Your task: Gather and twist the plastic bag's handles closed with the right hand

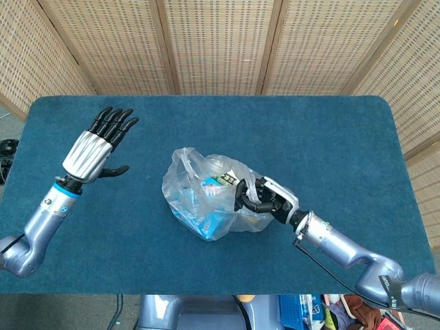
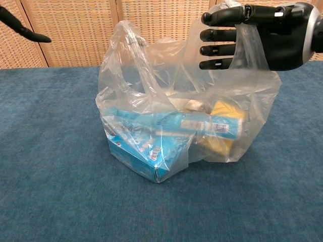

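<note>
Woven cane screens [image 1: 220,45] stand behind a desk [image 1: 330,137] covered in deep blue carpet-like cloth.

The right hand [image 1: 265,198] has its fingers [image 2: 218,35] reaching out sideways, slightly apart, at the upper right of the clear plastic bag [image 1: 206,196]. In the chest view the bag's right handle [image 2: 247,48] is draped across the palm and the film lies against the hand; whether the thumb pins it or the loop merely hangs there cannot be told. The head view shows the same hand pressed into the bag's right side, with its silver arm running off toward the lower right corner.

The bag sits near the middle of the desk, its mouth open and its left handle [image 2: 132,48] standing up loose, well apart from the right hand. Inside lie a blue box [image 2: 146,156] at the lower left, a tube with a blue label [image 2: 202,123] lying across it, and something yellow [image 2: 224,126] at the right.

The left hand [image 1: 96,148] hovers over the desk's left part, well apart from the bag, palm down, fingers straight and spread, holding nothing.
</note>
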You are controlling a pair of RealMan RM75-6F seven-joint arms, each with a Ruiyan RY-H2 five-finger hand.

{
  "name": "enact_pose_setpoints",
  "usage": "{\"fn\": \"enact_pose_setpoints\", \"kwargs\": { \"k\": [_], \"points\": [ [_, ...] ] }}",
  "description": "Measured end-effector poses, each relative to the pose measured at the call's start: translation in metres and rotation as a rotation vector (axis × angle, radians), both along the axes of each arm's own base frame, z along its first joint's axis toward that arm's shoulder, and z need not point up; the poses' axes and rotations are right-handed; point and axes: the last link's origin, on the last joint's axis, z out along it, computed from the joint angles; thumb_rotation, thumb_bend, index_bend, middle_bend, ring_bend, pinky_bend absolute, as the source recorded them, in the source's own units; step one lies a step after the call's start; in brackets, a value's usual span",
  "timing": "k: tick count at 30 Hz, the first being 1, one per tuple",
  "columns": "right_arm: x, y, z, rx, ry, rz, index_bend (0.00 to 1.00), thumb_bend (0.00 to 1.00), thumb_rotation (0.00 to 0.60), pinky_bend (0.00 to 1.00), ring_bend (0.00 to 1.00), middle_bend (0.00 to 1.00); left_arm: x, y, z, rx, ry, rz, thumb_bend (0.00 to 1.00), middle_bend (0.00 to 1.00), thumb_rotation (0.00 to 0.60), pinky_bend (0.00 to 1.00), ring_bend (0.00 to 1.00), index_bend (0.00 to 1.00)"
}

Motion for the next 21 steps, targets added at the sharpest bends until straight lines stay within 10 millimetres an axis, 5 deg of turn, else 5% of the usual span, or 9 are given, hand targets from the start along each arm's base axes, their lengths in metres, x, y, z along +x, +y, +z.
{"fn": "enact_pose_setpoints", "kwargs": {
  "k": [21],
  "points": [
    [0.010, 0.000, 0.005, -0.004, 0.048, 0.028, 0.57, 0.61, 0.600, 0.44, 0.49, 0.64, 0.089, 0.037, -0.057, -0.174, -0.093, -0.062, 0.10, 0.00, 0.600, 0.09, 0.00, 0.02]
  ]
}}
